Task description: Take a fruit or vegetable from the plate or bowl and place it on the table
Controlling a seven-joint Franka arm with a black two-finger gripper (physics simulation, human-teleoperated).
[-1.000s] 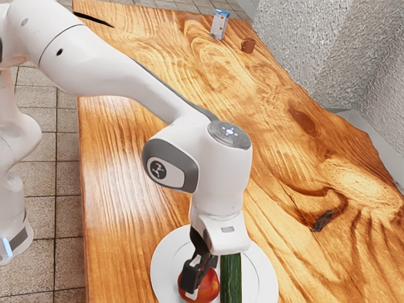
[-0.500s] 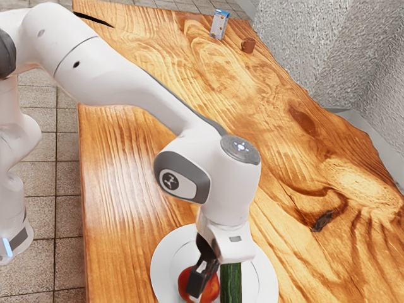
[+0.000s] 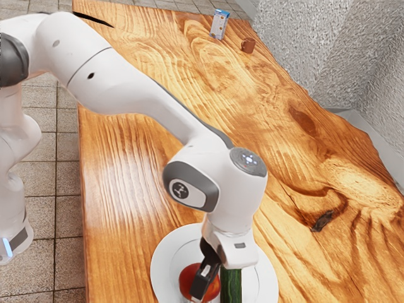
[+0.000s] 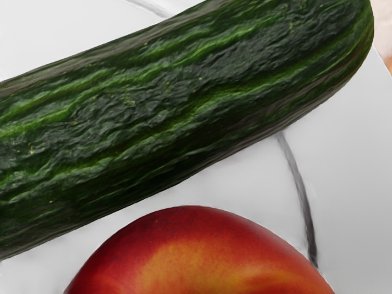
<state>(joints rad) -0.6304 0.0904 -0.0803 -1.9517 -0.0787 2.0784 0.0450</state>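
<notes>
My gripper (image 3: 202,286) is low over the plate (image 3: 165,264), in front of part of the red fruit (image 3: 189,276) in the exterior view; how its fingers stand is not clear there. A dark green cucumber (image 3: 232,285) lies on the plate beside the fruit, on the exterior view's right of it. In the wrist view the cucumber (image 4: 153,110) stretches across the white plate (image 4: 251,184), and the red and orange fruit (image 4: 202,260) is large at the lower edge, with a strip of plate between them.
Bare wood of the table (image 3: 126,208) surrounds the plate. At the table's far end stand a small blue and white carton (image 3: 219,25) and a brown cup (image 3: 248,45). A rough grey wall (image 3: 338,57) rises beyond the table's edge.
My arm has shifted toward the exterior view's right and lower, and the hand has tilted. The fruit and cucumber show no clear move on the plate.
</notes>
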